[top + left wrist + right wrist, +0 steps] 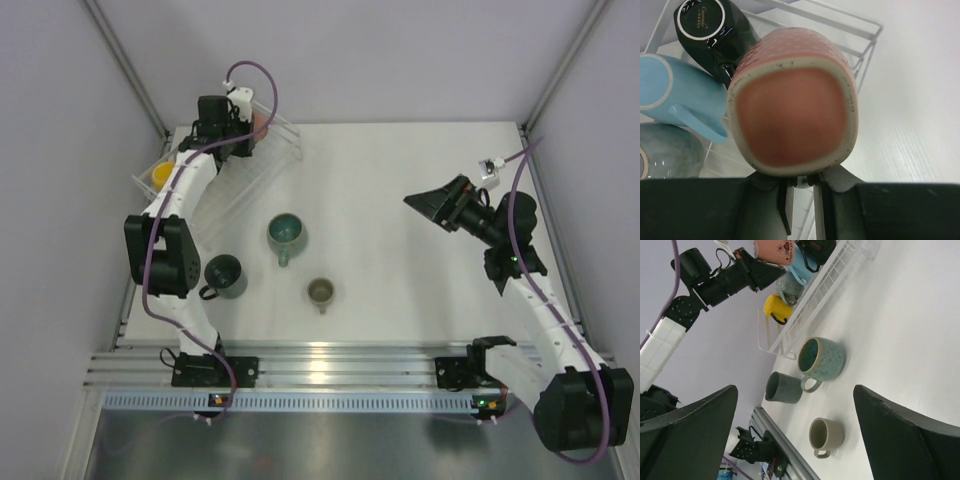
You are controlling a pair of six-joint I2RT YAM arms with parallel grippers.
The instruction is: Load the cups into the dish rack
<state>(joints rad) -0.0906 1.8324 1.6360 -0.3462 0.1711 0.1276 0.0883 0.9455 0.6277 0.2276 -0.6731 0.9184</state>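
My left gripper point(802, 187) is shut on a salmon pink cup point(792, 100) and holds it over the clear dish rack point(860, 30), the cup's base towards the wrist camera. Beside it in the rack lie a black cup point(710, 25), a light blue cup point(670, 90) and a grey-blue cup point(670, 150). A yellow cup point(162, 174) sits at the rack's left end. On the table stand a teal cup point(287, 233), a dark green cup point(225, 275) and a small olive cup point(320, 292). Off to the right, above the table, my right gripper point(425, 205) is open and holds nothing.
The dish rack point(275, 165) lies diagonally at the table's back left, close to the left wall. An aluminium rail point(330, 360) with both arm bases runs along the near edge. Purple walls close in the table on three sides.
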